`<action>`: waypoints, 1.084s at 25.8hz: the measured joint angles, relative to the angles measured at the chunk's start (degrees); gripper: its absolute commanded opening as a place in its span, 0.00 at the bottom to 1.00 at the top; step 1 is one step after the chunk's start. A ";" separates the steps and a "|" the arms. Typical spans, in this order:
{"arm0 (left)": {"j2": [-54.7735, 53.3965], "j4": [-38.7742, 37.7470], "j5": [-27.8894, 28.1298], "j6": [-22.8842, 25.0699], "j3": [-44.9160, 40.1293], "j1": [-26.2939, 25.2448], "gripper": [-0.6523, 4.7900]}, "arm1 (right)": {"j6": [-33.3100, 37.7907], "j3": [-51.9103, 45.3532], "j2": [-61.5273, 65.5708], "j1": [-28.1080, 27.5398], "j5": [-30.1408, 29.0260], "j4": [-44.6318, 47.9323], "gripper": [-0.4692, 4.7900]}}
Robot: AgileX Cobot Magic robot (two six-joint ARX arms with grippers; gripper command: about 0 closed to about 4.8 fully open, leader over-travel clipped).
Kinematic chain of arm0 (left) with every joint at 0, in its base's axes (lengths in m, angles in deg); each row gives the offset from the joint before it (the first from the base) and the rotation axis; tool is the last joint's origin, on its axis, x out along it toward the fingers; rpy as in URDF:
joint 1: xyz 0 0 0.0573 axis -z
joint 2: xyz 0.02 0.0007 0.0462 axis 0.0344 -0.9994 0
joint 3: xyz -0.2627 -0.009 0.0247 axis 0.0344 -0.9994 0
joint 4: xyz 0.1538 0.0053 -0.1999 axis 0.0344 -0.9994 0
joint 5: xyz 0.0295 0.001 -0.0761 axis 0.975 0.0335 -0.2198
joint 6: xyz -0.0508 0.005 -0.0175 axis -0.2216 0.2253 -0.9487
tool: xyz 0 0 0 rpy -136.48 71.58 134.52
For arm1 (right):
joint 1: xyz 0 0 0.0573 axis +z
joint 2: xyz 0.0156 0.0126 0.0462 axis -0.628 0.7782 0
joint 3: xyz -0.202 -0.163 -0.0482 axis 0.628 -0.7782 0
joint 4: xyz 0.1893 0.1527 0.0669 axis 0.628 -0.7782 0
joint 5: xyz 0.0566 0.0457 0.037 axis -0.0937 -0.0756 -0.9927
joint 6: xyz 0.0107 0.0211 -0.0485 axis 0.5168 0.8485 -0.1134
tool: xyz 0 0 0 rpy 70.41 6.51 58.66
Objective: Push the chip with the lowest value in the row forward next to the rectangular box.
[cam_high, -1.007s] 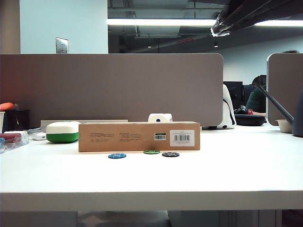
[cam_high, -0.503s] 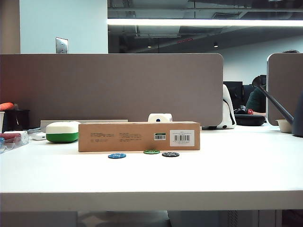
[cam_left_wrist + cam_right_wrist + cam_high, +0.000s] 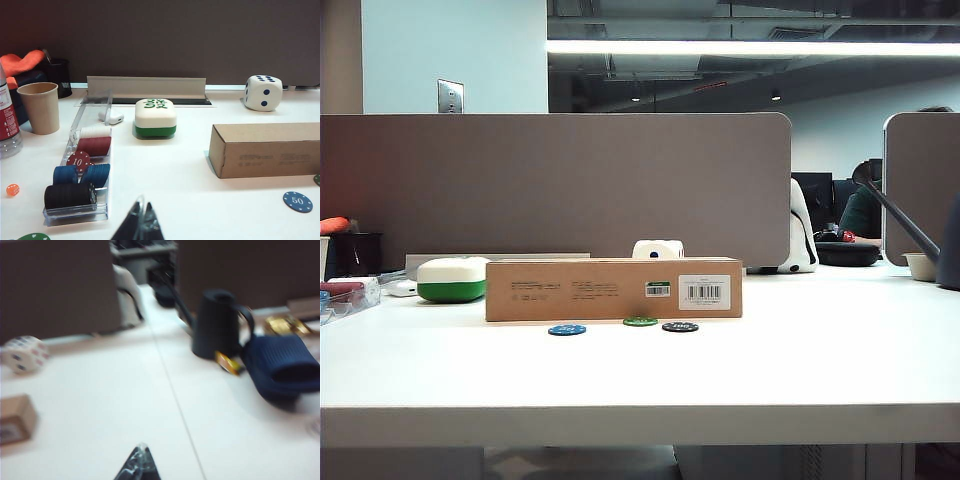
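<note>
Left to right in the exterior view: blue chip [image 3: 567, 329]; green chip [image 3: 640, 321], just in front of the rectangular box [image 3: 614, 289], its long axis across the surface [image 3: 640, 375]; black chip [image 3: 680, 326]. Left gripper [image 3: 139, 226] and right gripper [image 3: 139, 465] each show fingers together, empty, neither above the row; which is nearer I cannot tell.

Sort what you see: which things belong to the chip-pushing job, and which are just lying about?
Job: green chip, blue chip, black chip, cardboard box; left tool, right tool, both shut, away from the chips.
Lying about: die, paper cup, chip tray, kettle.
</note>
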 measured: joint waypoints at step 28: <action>0.02 0.02 -0.02 -0.02 0.00 0.02 0.11 | 5.18 -29.27 -6.25 -10.67 -16.13 26.45 0.08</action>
